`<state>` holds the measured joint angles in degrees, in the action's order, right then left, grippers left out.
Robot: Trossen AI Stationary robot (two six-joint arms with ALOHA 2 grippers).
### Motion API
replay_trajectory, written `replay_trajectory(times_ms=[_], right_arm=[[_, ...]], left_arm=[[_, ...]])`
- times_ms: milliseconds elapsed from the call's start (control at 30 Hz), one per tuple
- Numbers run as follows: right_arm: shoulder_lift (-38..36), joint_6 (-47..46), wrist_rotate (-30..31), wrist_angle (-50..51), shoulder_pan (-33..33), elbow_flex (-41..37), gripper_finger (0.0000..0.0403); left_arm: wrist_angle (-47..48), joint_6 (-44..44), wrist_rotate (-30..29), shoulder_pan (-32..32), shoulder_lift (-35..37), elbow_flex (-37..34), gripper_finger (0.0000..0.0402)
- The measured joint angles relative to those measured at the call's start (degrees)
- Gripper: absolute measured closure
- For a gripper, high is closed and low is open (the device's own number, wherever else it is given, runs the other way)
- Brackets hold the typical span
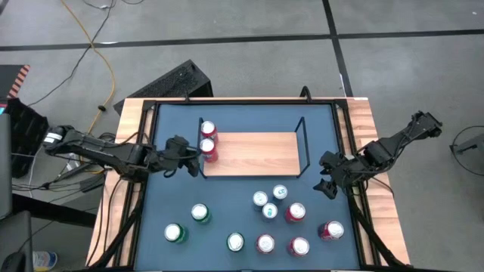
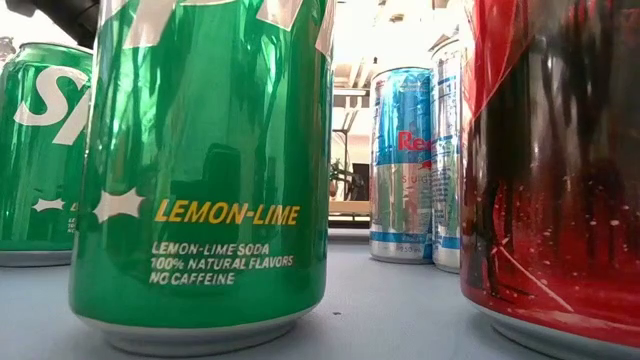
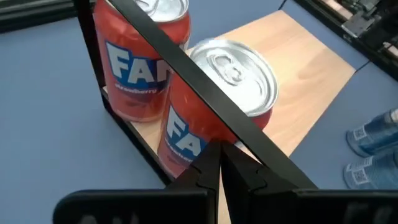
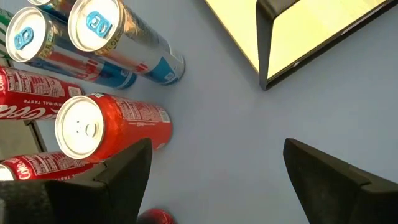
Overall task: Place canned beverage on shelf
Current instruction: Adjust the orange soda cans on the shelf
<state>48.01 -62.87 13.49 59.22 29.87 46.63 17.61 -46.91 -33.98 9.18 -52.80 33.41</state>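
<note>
The light-wood shelf lies at the table's middle, with black wire end frames. Two red Fanta cans stand upright on its left end; the left wrist view shows them behind the wire frame. My left gripper is shut, just outside that end frame, its tips pointing at the nearer can. My right gripper is open beyond the shelf's right end, over bare table. Neither shows in the low view. My left gripper's shut fingertips stand right at the wire frame's bar, slanting down from the table's left. I cannot tell whether they touch the bar or the can behind it.
Several loose cans stand on the blue tabletop's near half: green Sprite, slim Red Bull and red cola. The shelf's middle and right part are bare wood. A wooden rim borders the table.
</note>
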Motion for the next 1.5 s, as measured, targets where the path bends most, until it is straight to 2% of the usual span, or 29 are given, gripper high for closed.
replay_trajectory(times_ms=[267,500,633,767,1000,1300,1500], right_arm=[[0.0,-0.1,0.1,-0.1,0.0,0.0,0.0056],[0.0,-0.1,0.1,-0.1,0.0,0.0,0.0056],[0.0,-0.1,0.2,-0.1,0.0,0.0,0.0056],[0.1,-0.8,1.7,-0.2,0.0,0.0,0.0056],[0.1,-0.8,1.9,-0.2,0.0,0.0,0.0056],[0.1,-0.7,2.3,-0.1,0.0,0.0,0.0056],[0.1,-0.7,2.4,-0.1,0.0,0.0,0.0056]], left_arm=[[-4.4,3.4,7.3,-2.2,-2.7,0.0,0.0401],[-2.6,2.2,6.2,-2.1,-0.8,0.0,0.0401],[2.5,-1.4,1.6,-2.1,-0.4,0.0,0.0401],[2.0,0.0,0.1,-2.2,-1.5,0.1,0.0401],[0.0,1.0,0.1,-2.3,-4.8,0.1,0.0401],[-7.8,4.4,2.1,-2.3,-9.9,0.1,0.0401],[-5.5,3.3,3.8,-2.2,-9.6,0.1,0.0401]])
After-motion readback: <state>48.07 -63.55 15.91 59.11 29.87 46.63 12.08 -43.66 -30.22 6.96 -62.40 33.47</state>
